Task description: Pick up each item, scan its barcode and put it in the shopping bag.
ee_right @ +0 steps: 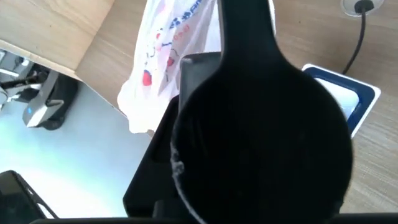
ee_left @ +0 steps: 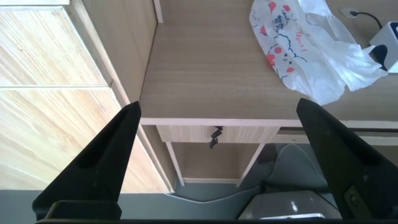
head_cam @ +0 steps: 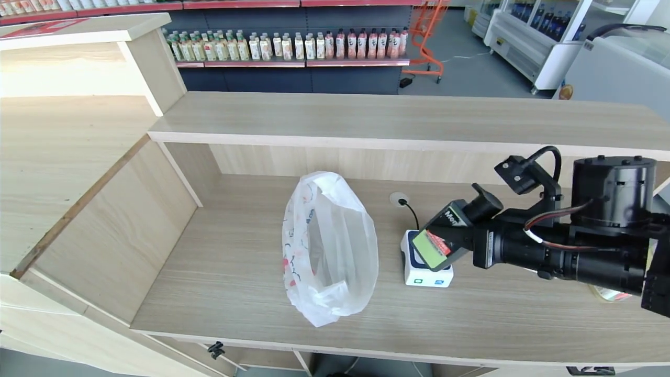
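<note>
R gripper (head_cam: 460, 235) clamped on green-faced box (head_cam: 429, 248) over scanner (head_cam: 428, 273), right of bag (head_cam: 330, 251): scan step underway, bagging not done; L gripper (ee_left: 217, 106) spread, empty.

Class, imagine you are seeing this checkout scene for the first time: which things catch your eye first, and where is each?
The right pincer stands out first, holding a small green-and-red pack over the white barcode scanner on the wooden counter. Next comes the crumpled clear shopping bag, printed with red and blue, standing at the counter's middle, to the scanner's left.
</note>
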